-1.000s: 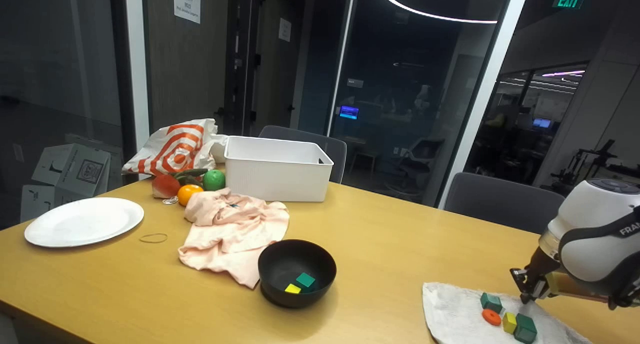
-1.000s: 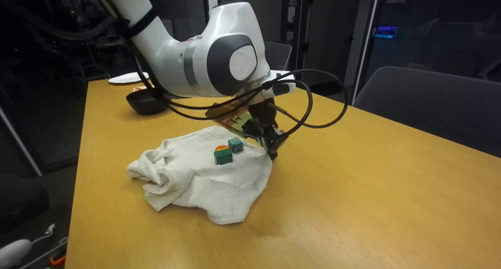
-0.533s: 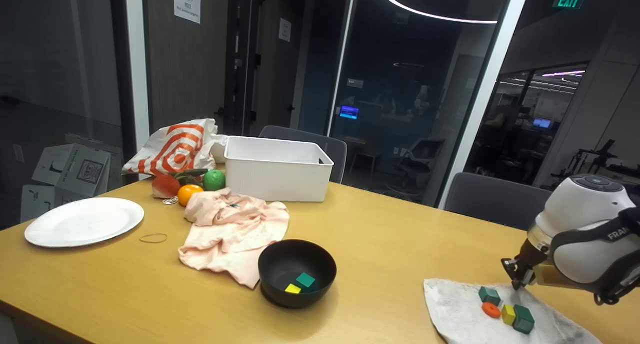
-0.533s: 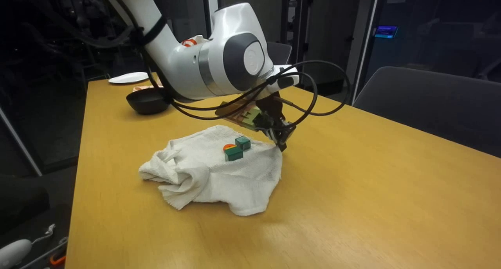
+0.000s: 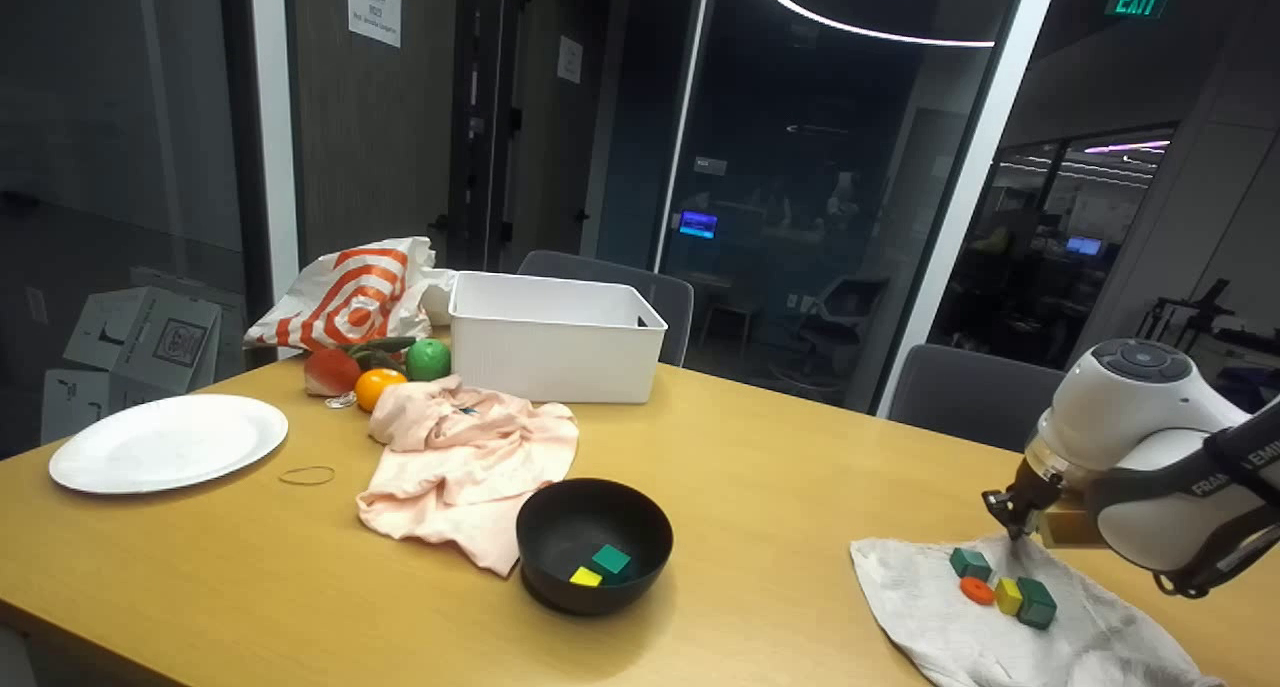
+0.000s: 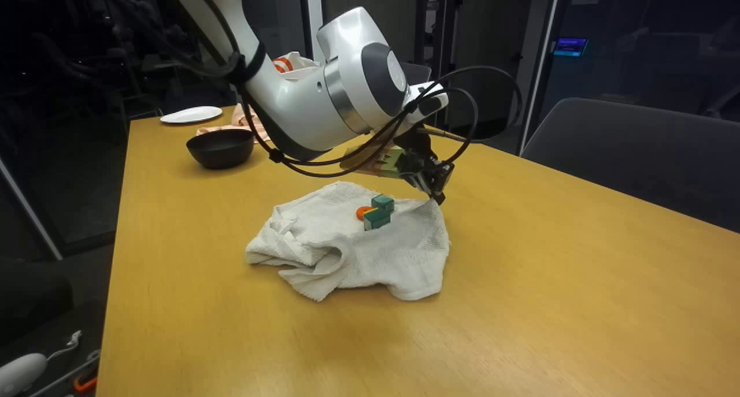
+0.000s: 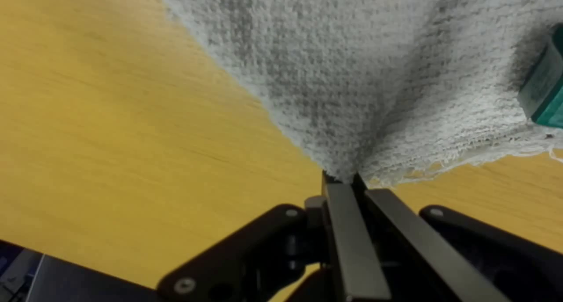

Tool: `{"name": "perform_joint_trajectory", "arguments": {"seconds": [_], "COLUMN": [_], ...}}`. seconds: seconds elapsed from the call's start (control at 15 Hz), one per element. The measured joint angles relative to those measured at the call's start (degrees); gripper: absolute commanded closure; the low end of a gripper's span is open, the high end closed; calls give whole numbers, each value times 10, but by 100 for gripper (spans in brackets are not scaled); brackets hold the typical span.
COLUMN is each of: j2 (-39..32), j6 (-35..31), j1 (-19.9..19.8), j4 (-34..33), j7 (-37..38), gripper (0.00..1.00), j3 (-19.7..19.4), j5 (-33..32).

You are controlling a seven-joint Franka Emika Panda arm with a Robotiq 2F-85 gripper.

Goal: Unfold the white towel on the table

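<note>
The white towel [image 6: 352,255] lies partly bunched on the wooden table [image 6: 549,304], with crumpled folds on the side away from my gripper in an exterior view. My gripper [image 6: 437,199] is shut on one towel corner and holds it a little above the table; it also shows in an exterior view [image 5: 1017,532]. In the wrist view the fingertips [image 7: 345,179] pinch the corner of the towel [image 7: 334,60]. Two green blocks [image 5: 970,564] [image 5: 1036,603], a yellow block [image 5: 1008,596] and an orange ring [image 5: 977,591] lie on the towel.
A black bowl [image 5: 545,527] with small blocks inside stands beside a crumpled pink cloth [image 5: 470,467]. A white bin [image 5: 555,357], a plastic bag [image 5: 350,297], toy fruit [image 5: 380,390] and a white plate [image 5: 170,442] are farther along the table. Chairs [image 6: 642,154] stand at its edge.
My gripper has pulled the towel corner along the table and raised it slightly. The whole towel has slid with it, carrying the blocks and the ring.
</note>
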State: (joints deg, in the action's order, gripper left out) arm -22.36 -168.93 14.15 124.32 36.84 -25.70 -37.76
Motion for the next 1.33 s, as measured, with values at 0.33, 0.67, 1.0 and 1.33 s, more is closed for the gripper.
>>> {"name": "perform_joint_trajectory", "arguments": {"seconds": [0.33,0.67,1.0,1.33], "j2": [-39,-74,-77,4], "j6": [-22,-54,-67,-21], "j1": [80,135,138,103], "j4": [-50,-78,-67,-1], "j7": [102,176,183,122], "gripper": [93,68,31,0], "j3": [-91,-157,-157,-109], "j5": [-100,-152,-151,-107]}}
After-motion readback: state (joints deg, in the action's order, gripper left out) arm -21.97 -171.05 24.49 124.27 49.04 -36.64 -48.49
